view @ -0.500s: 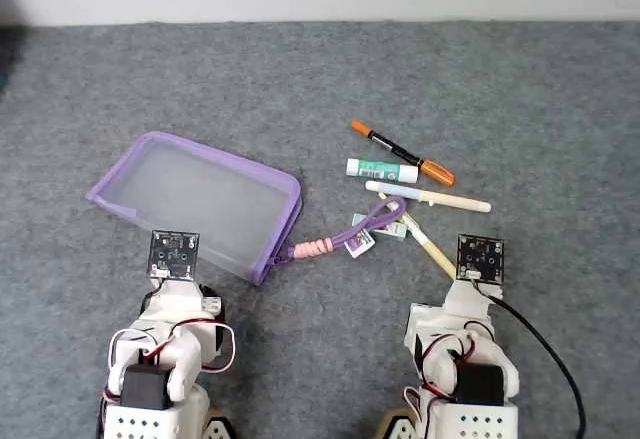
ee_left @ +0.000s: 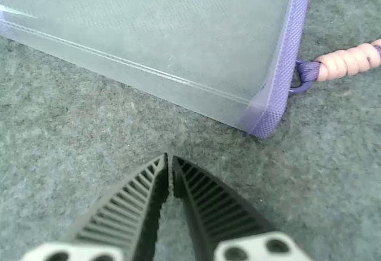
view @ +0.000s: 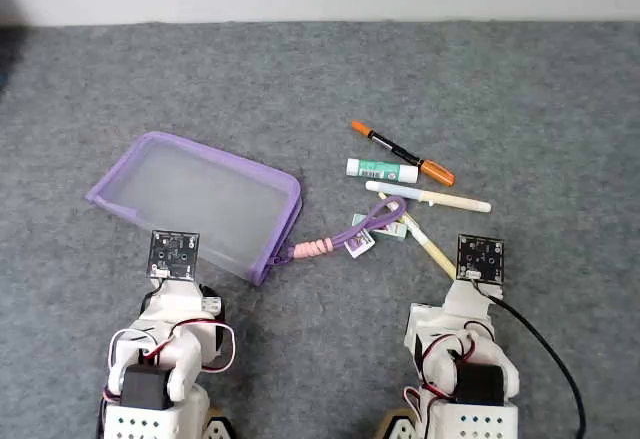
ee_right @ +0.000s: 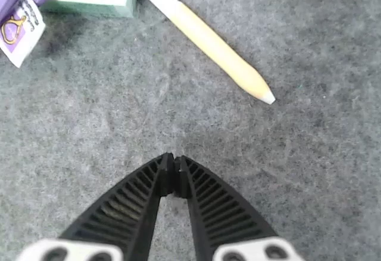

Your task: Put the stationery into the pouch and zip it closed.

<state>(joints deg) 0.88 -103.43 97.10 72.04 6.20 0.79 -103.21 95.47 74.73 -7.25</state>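
Nothing has shifted in the last half second: the grey table (view: 520, 79), the purple pouch (view: 195, 199) and both arms sit exactly as before, so the task looks not yet begun. The pouch lies flat just ahead of the left end effector (ee_left: 168, 175), whose fingers are pressed together and empty. The stationery lies loose ahead of the right end effector (ee_right: 174, 175), likewise pressed together and empty. The yellow pen (ee_right: 205, 38) is nearest it. The cream pen (view: 430, 197), glue stick (view: 382, 170) and orange marker (view: 400, 152) are farther off. All remain outside the pouch.
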